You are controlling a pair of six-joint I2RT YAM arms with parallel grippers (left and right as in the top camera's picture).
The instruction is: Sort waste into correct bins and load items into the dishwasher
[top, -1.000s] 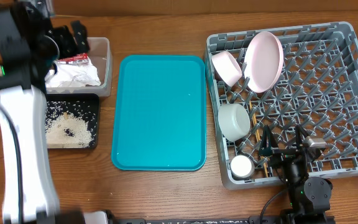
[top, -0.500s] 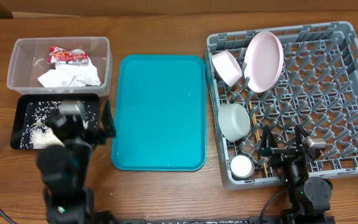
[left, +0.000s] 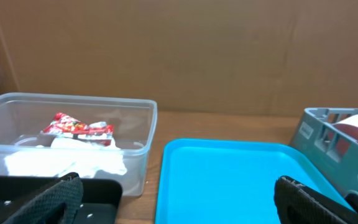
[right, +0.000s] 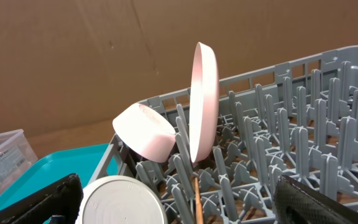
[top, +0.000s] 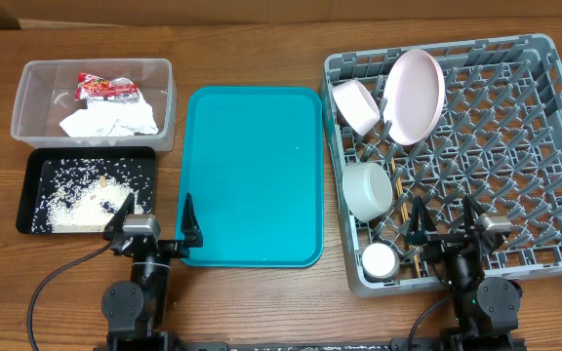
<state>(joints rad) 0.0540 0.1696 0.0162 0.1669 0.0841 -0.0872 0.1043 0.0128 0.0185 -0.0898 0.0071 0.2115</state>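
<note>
Black fingers (left: pixel 48 199) on both arms point toward the far edge of the bench, with each arm folded low at the front edge. The left gripper (top: pixel 154 218) sits by the teal tray's (top: pixel 252 175) front-left corner, spread wide and holding nothing. The right gripper (top: pixel 444 220) rests at the front wall of the grey dish rack (top: pixel 554 146), equally wide and bare.

Near the far-left corner, the clear tub (top: pixel 27 97) holds the crumpled napkin (top: pixel 110 122) and the red-and-white wrapper (top: pixel 105 88). Just in front of the tub, rice (top: pixel 81 200) is scattered in the black tray (top: pixel 27 195).

Along the rack's left side, the pink plate (top: pixel 415 96) stands on edge with a pink bowl (top: pixel 356 105) leaning beside it. A pale bowl (top: pixel 367 188) sits nearer the front, the white cup (top: pixel 379 259) is in the front-left corner, and the chopsticks (top: pixel 399 185) are threaded among the pegs.
</note>
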